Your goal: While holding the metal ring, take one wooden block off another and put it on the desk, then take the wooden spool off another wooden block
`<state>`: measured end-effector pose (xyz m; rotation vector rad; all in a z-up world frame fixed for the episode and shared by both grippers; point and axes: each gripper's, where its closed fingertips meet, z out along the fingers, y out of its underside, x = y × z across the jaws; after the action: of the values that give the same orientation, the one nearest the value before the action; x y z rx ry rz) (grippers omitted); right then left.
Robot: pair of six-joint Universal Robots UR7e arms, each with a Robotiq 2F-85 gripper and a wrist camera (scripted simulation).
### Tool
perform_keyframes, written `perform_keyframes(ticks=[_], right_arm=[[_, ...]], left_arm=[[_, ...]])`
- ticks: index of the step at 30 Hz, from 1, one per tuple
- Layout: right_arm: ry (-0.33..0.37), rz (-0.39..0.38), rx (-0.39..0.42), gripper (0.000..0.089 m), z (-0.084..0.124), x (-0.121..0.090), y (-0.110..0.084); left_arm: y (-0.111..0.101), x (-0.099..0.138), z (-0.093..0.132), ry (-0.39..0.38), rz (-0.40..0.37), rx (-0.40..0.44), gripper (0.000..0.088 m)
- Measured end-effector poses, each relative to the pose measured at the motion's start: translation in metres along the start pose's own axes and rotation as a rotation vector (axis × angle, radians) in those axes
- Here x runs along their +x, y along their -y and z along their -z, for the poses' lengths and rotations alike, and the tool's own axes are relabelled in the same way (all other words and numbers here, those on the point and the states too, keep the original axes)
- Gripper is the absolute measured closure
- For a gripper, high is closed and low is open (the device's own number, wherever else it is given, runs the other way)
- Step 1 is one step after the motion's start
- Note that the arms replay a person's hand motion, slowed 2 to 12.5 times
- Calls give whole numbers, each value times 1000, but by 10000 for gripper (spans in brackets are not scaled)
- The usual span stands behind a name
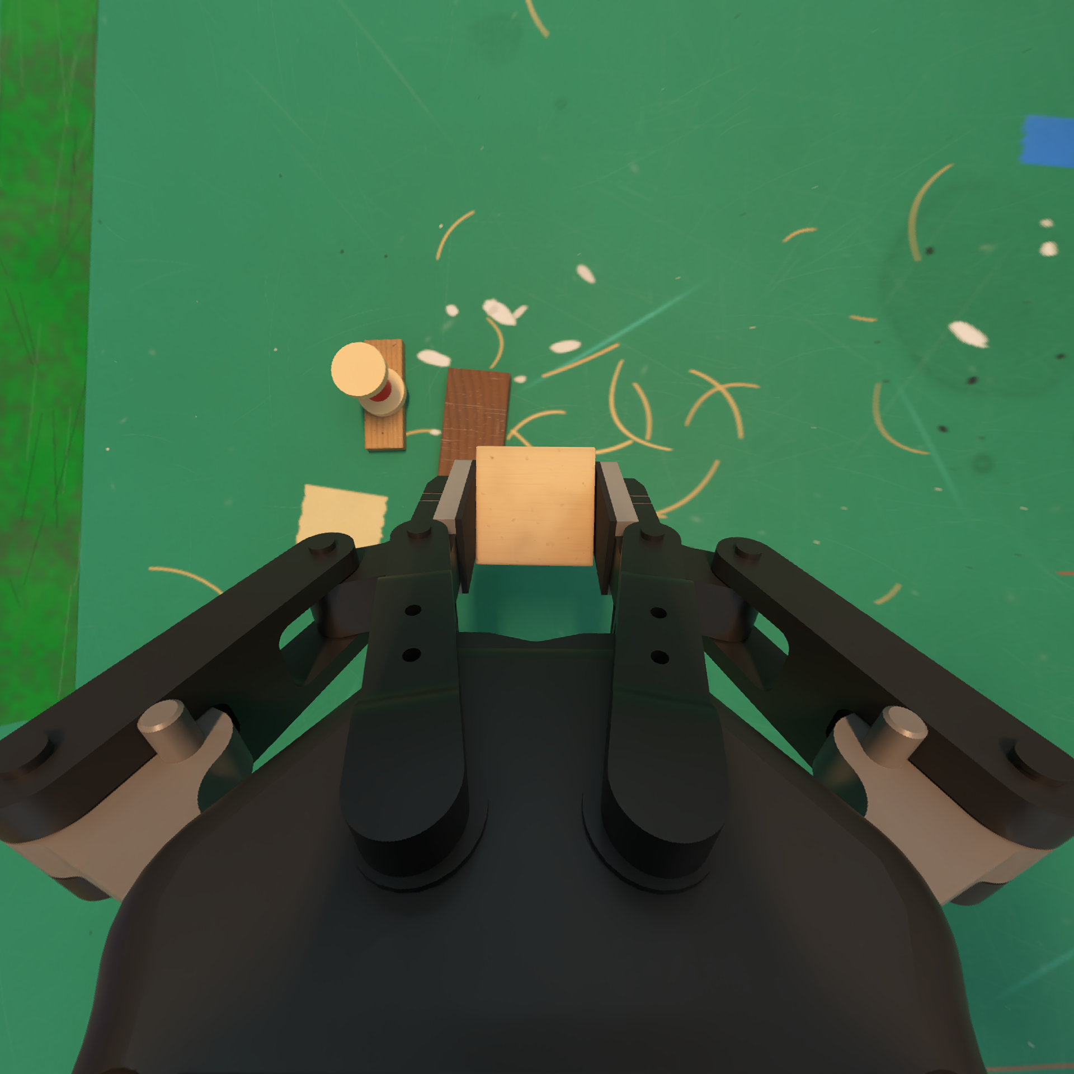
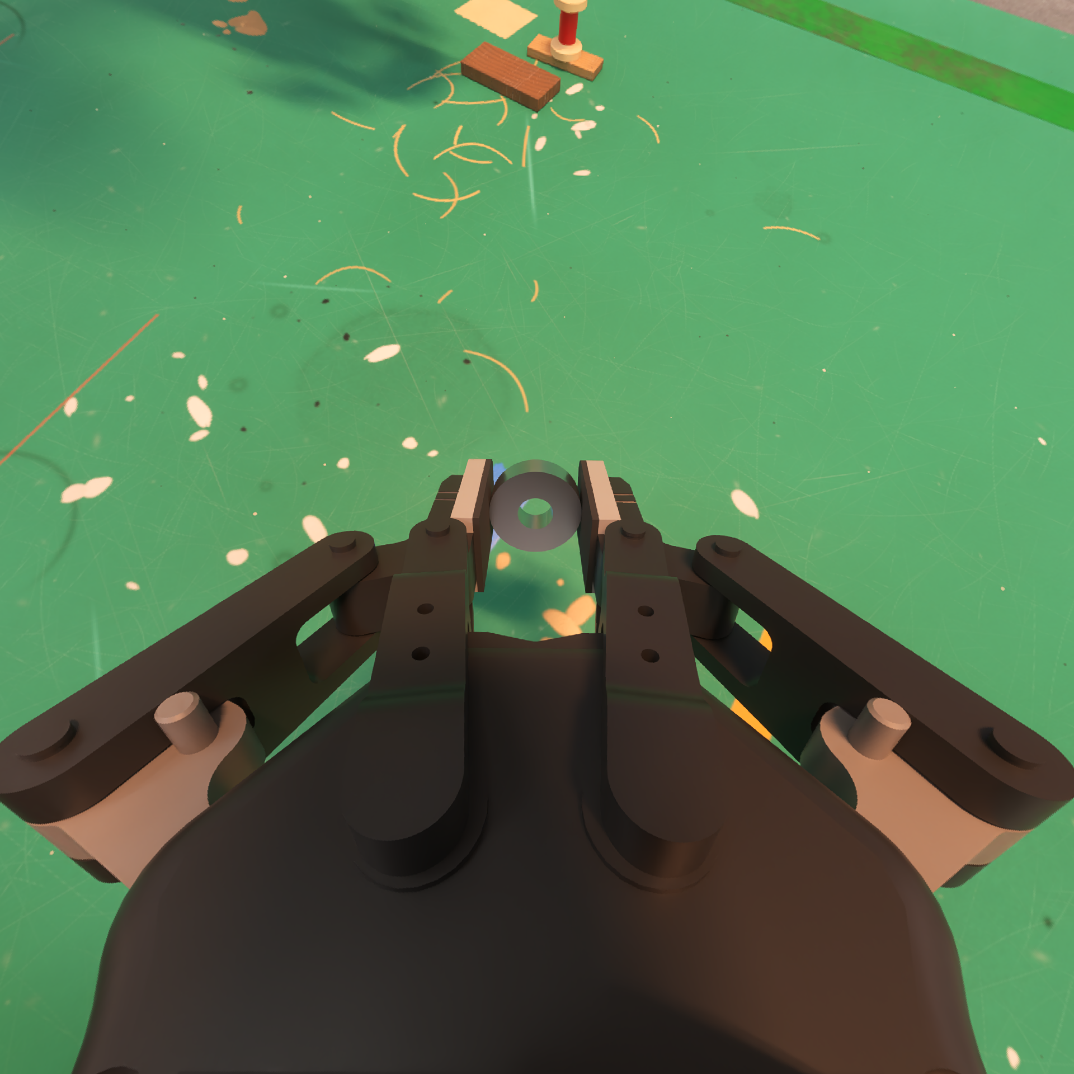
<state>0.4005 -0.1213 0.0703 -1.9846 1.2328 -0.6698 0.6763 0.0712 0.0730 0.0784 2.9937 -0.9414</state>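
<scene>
My left gripper [image 1: 534, 494] is shut on a pale wooden block [image 1: 534, 505] and holds it above the green desk [image 1: 697, 145]. Just beyond it lies a dark brown wooden block [image 1: 475, 410], flat on the desk. Left of that, a wooden spool [image 1: 369, 378] with a red core stands on a light wooden block [image 1: 385, 430]. My right gripper [image 2: 534, 505] is shut on the grey metal ring [image 2: 534, 511], held above the desk. Far ahead in the right wrist view are the dark block [image 2: 510, 75], the spool [image 2: 567, 29] and its light block [image 2: 581, 63].
A pale paper patch [image 1: 343, 511] lies on the desk left of my left gripper; it also shows in the right wrist view [image 2: 494, 17]. A brighter green strip [image 1: 40, 348] runs along the desk's left side. A blue tape piece [image 1: 1049, 148] sits at far right.
</scene>
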Motion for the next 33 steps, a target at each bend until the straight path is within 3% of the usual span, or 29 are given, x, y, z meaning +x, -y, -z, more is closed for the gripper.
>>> perform_keyframes(ticks=[9, 15, 25, 33], right_arm=[[-12, 33, 7, 634, 2, -2, -4], [-11, 25, 10, 634, 2, -2, -8], [3, -6, 13, 634, 0, -2, -14], [3, -3, 20, 634, 1, -2, -15]], left_arm=[[10, 62, 58, -14, -59, 96, 544], [8, 119, 72, -68, -132, 107, 544], [-4, 213, 49, -225, -237, 63, 544], [-22, 244, 14, -247, -295, -35, 544]])
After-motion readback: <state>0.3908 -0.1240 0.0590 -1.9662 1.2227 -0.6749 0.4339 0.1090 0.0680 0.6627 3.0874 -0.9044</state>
